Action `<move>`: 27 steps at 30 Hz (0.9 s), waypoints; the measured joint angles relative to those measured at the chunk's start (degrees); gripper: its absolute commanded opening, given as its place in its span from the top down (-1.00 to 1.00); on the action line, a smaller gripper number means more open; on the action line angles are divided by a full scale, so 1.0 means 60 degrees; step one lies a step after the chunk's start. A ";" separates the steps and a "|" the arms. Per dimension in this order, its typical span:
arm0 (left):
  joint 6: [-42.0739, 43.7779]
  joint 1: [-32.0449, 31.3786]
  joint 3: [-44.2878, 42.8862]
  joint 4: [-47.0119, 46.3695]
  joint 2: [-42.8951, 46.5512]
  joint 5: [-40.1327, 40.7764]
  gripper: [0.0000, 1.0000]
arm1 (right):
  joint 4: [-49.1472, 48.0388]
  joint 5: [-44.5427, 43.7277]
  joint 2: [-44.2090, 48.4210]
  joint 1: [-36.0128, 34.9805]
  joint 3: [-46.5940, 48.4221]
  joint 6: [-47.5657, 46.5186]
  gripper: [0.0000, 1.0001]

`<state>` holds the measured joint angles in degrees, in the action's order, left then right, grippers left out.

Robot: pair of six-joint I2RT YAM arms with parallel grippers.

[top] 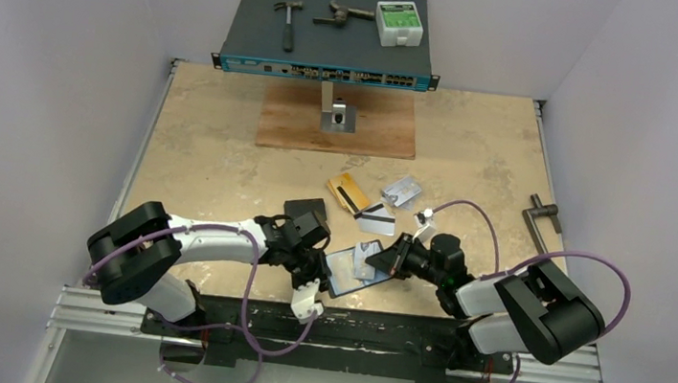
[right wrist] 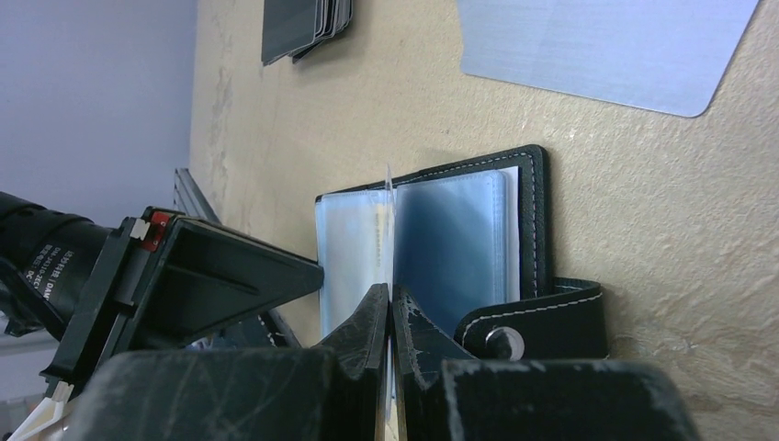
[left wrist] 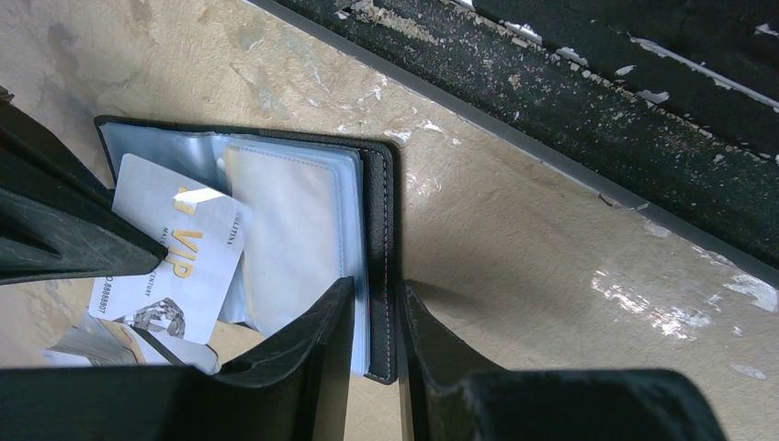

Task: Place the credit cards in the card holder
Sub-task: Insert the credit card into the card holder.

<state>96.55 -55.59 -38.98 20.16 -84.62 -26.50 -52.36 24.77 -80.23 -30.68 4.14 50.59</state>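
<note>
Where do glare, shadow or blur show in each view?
Left wrist: glare patches on the tan stone-look tabletop, sheen on the clear pockets of the black folding card holder. Right wrist: those pockets look hazy, the jaws dark. Top external: even light, shadow under the grey rack-mount network switch.

1. Holder [left wrist: 383, 220]: black leather-like cover, faintly grained, semi-matt, with pale stitching along the edge.
2. Pockets [left wrist: 294, 230]: clear plastic sleeves, glossy and smooth.
3. VIP card [left wrist: 170, 243]: smooth white-silver plastic, its gold print slightly shiny.
4. Snap [right wrist: 501, 342]: shiny metal.
5. Silver card [right wrist: 597, 46]: smooth, with a brushed satin look.
6. Table [left wrist: 514, 239]: beige, stone-like, mottled, mostly matt with shiny patches.
7. Rail [left wrist: 597, 83]: black-painted, rough, paint chipped.
8. Left gripper [left wrist: 378, 322]: matt black plastic, finely scratched.
9. Board [top: 338, 124]: brown wood, matt.
</note>
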 measured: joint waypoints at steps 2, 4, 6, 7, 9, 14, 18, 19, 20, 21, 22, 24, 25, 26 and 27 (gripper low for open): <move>-0.0004 0.0000 0.0004 -0.0011 0.0004 0.0004 0.59 | 0.0007 0.0080 0.0007 0.0004 -0.0007 -0.0004 1.00; -0.0007 0.0000 0.0033 -0.0066 0.0004 0.0007 0.59 | 0.0018 0.0124 0.0018 0.0015 -0.0007 -0.0007 1.00; -0.0007 -0.0011 0.0036 -0.0076 0.0004 0.0022 0.59 | 0.0029 0.0168 0.0026 0.0022 -0.0007 -0.0007 1.00; -0.0007 -0.0015 0.0036 -0.0091 0.0004 0.0025 0.60 | 0.0047 0.0237 0.0022 0.0029 -0.0015 -0.0007 1.00; -0.0015 -0.0022 0.0044 -0.0135 0.0004 0.0036 0.61 | 0.0098 0.0313 0.0022 0.0029 -0.0029 -0.0011 1.00; -0.0036 -0.0073 0.0055 -0.0197 0.0007 0.0091 0.63 | 0.0284 0.0488 -0.0007 0.0036 -0.0047 -0.0029 1.00; -0.0040 -0.0084 0.0076 -0.0229 0.0018 0.0102 0.63 | 0.0382 0.0637 -0.0040 0.0040 -0.0047 -0.0073 1.00; -0.0040 -0.0084 0.0080 -0.0244 0.0018 0.0106 0.63 | 0.0386 0.0707 -0.0080 0.0044 -0.0044 -0.0087 1.00; -0.0040 -0.0095 0.0080 -0.0251 0.0018 0.0113 0.63 | 0.0390 0.0787 -0.0131 0.0047 -0.0044 -0.0098 1.00; -0.0040 -0.0102 0.0087 -0.0273 0.0022 0.0127 0.63 | 0.0408 0.0838 -0.0175 0.0047 -0.0036 -0.0109 1.00; -0.0040 -0.0113 0.0091 -0.0280 0.0026 0.0138 0.63 | 0.0426 0.0874 -0.0208 0.0047 -0.0029 -0.0117 1.00; -0.0040 -0.0124 0.0109 -0.0299 0.0044 0.0160 0.64 | 0.0470 0.0994 -0.0302 0.0058 0.0033 -0.0117 1.00; -0.0040 -0.0124 0.0120 -0.0313 0.0051 0.0171 0.63 | 0.0503 0.1056 -0.0342 0.0066 0.0073 -0.0120 1.00; -0.0040 -0.0124 0.0135 -0.0324 0.0062 0.0175 0.63 | 0.0521 0.1089 -0.0372 0.0062 0.0098 -0.0124 1.00; -0.0040 -0.0124 0.0157 -0.0346 0.0076 0.0178 0.64 | 0.0565 0.1126 -0.0386 0.0066 0.0124 -0.0124 1.00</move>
<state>96.31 -56.34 -38.04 18.09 -84.16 -25.43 -48.97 31.53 -82.54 -30.28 4.89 49.84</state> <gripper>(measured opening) 0.188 0.004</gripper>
